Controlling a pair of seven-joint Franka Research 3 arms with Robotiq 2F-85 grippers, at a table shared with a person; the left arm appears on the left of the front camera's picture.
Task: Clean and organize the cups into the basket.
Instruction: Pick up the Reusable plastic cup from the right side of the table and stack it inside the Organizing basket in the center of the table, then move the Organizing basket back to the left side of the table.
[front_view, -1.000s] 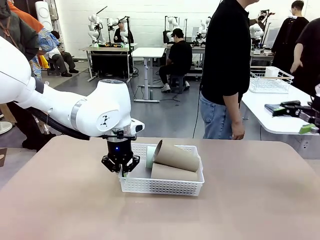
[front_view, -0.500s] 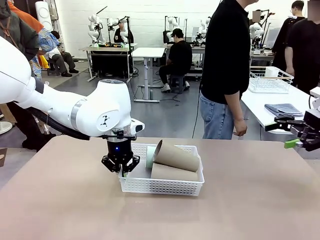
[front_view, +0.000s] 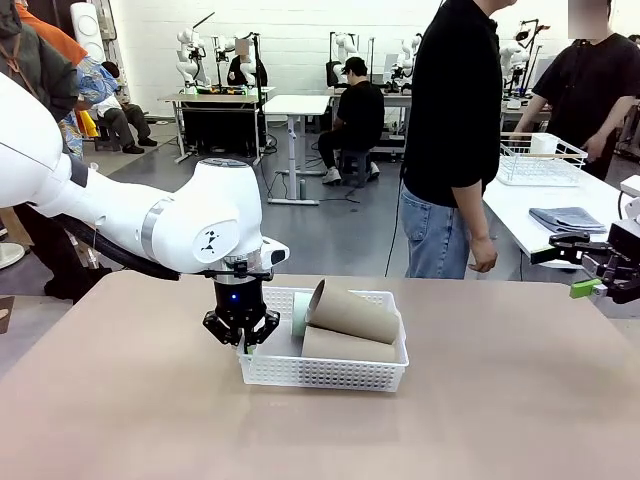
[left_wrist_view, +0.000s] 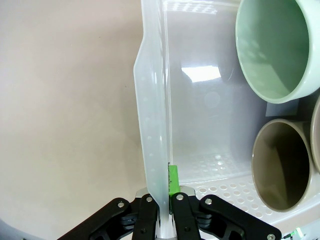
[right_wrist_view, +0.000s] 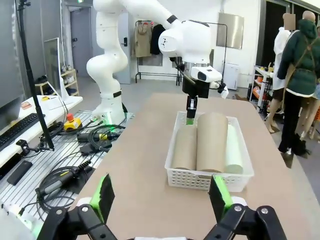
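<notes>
Though stacked, cups (front_view: 345, 325) lengthwise in basket (front_view: 325, 372).

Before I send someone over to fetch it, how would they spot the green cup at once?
Find the white lattice basket on the brown table, where the left gripper is shut on the basket's end wall. Three cups lie on their sides inside. The mint green cup is on the far side, behind the two tan cups; it is the only one that is not tan.
</notes>
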